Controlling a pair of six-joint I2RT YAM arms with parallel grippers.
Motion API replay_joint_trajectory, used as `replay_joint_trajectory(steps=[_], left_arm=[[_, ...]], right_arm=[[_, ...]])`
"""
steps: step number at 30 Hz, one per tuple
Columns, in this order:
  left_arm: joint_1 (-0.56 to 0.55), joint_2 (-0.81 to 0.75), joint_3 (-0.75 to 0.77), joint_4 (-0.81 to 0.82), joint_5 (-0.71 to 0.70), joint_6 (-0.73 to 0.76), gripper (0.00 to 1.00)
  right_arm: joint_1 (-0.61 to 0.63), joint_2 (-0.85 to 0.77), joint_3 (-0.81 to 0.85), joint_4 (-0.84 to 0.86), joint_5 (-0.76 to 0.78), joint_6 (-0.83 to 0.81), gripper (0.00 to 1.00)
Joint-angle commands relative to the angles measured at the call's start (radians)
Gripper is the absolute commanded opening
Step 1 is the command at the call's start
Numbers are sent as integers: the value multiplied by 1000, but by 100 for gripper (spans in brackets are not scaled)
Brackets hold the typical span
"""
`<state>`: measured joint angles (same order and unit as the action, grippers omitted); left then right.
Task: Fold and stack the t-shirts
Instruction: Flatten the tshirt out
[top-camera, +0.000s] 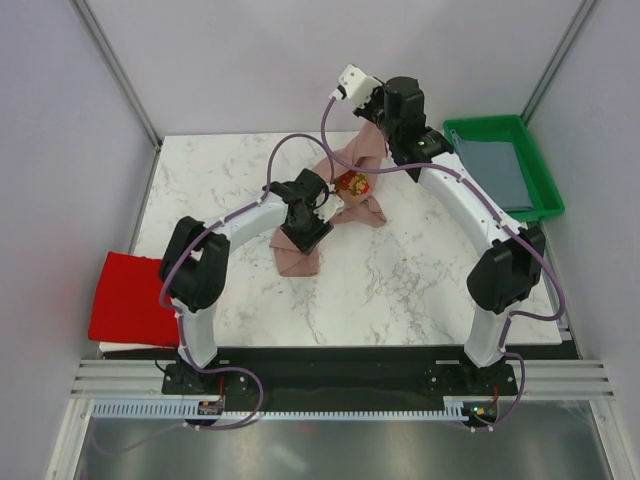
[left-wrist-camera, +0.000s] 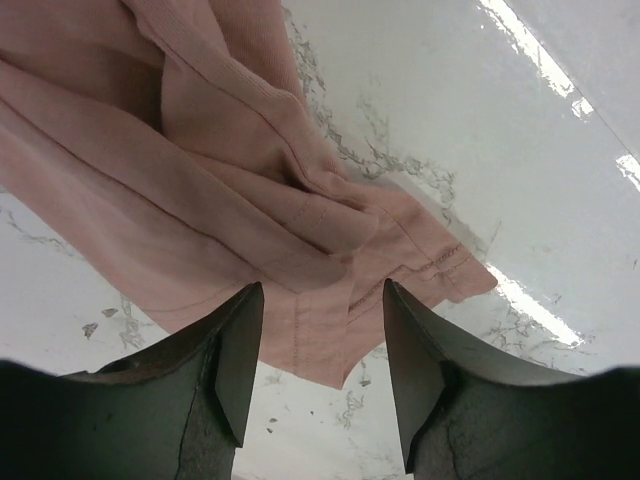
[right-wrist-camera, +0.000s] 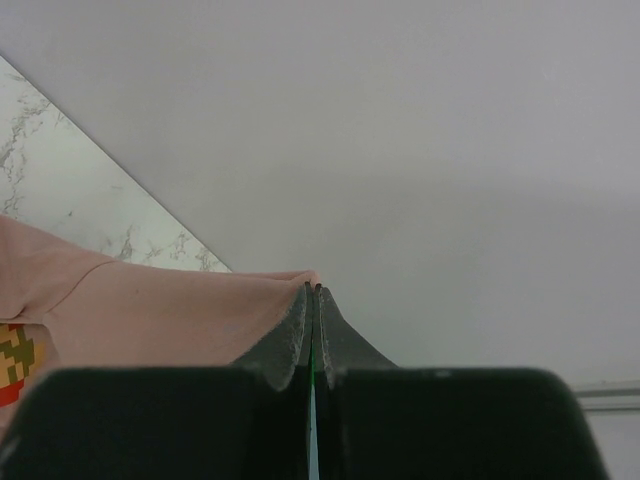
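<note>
Top external: open surface (top-camera: 410, 285) toward 5 o'clock; red t-shirt (top-camera: 125, 297) overhanging 9 o'clock edge; grey-blue t-shirt (top-camera: 497, 170) inside green tray (top-camera: 485, 122), 2 o'clock. At centre, pink t-shirt (top-camera: 300, 258), far corner pinched in tight-closed right claw (top-camera: 373, 115) toward 12 o'clock; left claw (top-camera: 306, 236) partly open astride near hem. Three t-shirts, one tray.

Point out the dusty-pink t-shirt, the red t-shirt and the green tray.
dusty-pink t-shirt (top-camera: 362, 210), top external view, cloth just below its chest graphic.
red t-shirt (top-camera: 130, 297), top external view, middle of the cloth.
green tray (top-camera: 483, 122), top external view, its far rim.
</note>
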<state>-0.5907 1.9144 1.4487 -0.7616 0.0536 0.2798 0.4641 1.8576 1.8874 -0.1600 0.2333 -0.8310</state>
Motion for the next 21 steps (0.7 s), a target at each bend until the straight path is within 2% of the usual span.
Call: replay_joint_trajectory(steps=[1,17,21], left_arm=[[-6,24,47,-12,-12,33,58],[-11,80,101,-28,-28,39,57],[-31,61,93,-27,-51,47,44]], right_arm=[[-4,-49,3,27,-11,20,0],[-8,-46,-2,25,-14,26,0],[-12,-46,-7,24,-15,29,0]])
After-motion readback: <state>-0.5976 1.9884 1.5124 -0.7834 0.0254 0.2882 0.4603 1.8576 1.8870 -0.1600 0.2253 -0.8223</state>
